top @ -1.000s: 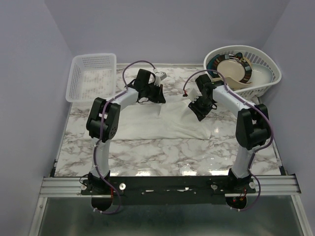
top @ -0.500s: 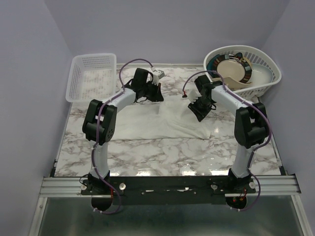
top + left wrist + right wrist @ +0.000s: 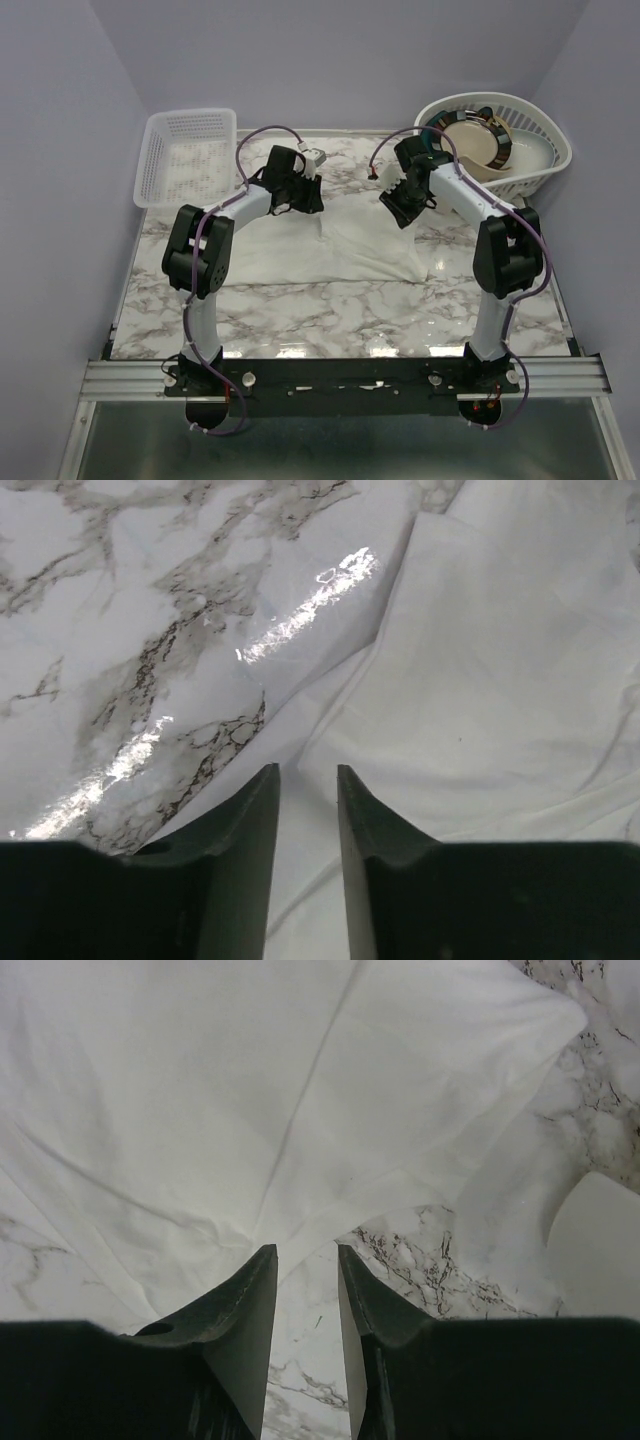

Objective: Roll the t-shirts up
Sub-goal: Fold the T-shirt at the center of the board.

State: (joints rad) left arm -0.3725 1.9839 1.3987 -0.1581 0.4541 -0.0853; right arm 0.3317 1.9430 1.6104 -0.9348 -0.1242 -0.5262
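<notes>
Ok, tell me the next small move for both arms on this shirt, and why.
Probably lower the left gripper and right gripper to pinch the t-shirt at its far edge. Both hover there, jaws slightly apart with nothing between them, and the shirt lies flat, not yet rolled.

Bright, even overhead light. The marble surface (image 3: 120, 600) throws streaky glare in the left wrist view; the white t-shirt (image 3: 480, 680) shows only faint fold shadows. The close-up jaws are dark and slightly soft.
</notes>
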